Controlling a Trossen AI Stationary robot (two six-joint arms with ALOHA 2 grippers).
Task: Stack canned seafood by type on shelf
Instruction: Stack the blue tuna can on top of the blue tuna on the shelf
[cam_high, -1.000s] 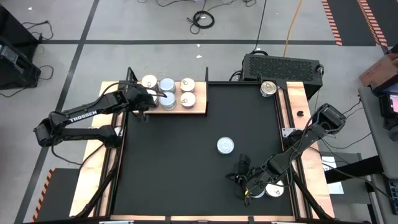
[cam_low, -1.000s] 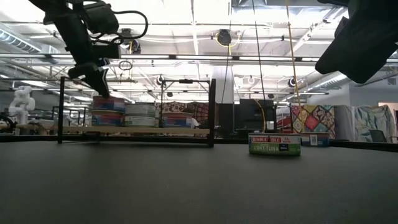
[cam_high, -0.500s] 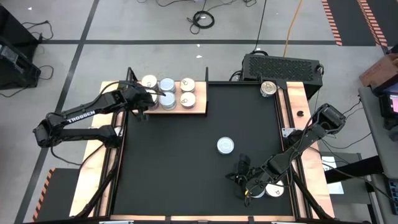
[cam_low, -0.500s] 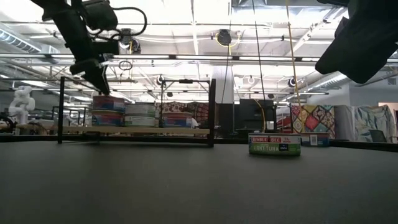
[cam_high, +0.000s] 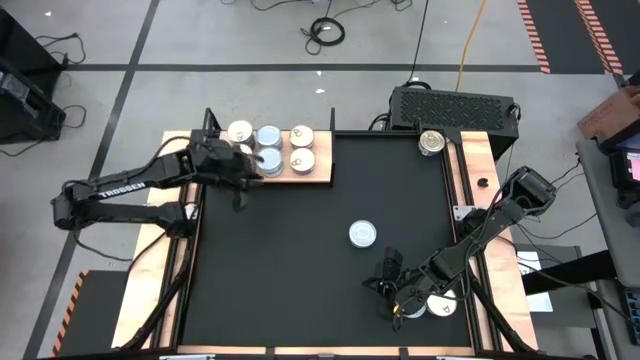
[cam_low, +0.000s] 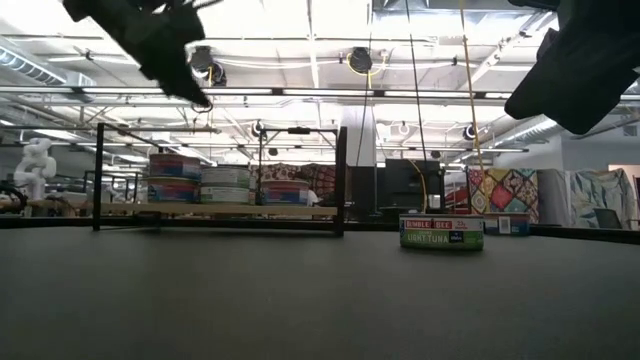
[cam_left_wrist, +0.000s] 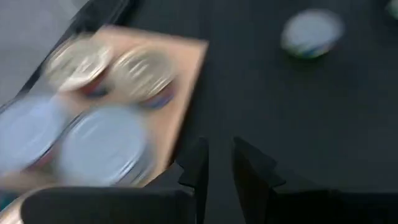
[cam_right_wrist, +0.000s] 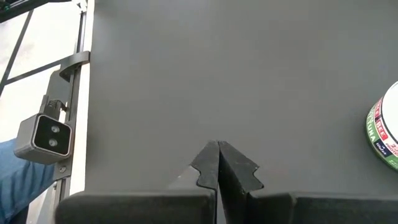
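Note:
The wooden shelf (cam_high: 322, 176) lies at the mat's far left and carries several cans (cam_high: 268, 136). The low view shows them as low stacks (cam_low: 175, 178). In the left wrist view they are blurred silvery and gold tops (cam_left_wrist: 102, 146) on the shelf (cam_left_wrist: 186, 68). One cream-topped tuna can (cam_high: 363, 234) (cam_low: 441, 232) (cam_left_wrist: 311, 31) stands alone on the mat. My left gripper (cam_high: 248, 170) (cam_low: 193, 95) (cam_left_wrist: 217, 162) hovers above the shelf's near left part, narrowly open and holding nothing. My right gripper (cam_high: 392, 290) (cam_right_wrist: 217, 155) waits shut at the mat's near right.
Another can (cam_high: 432, 142) sits on the mat's far right corner, and two stand beside the right arm at the near right. A black upright frame (cam_low: 340, 180) stands by the shelf. A black box (cam_high: 455, 105) sits behind the table. The mat (cam_high: 300, 270) is bare between shelf and lone can.
My left gripper has risen from just above the left stack on the shelf and drawn back toward the table's near edge and a little to the right. The cans have stayed where they were.

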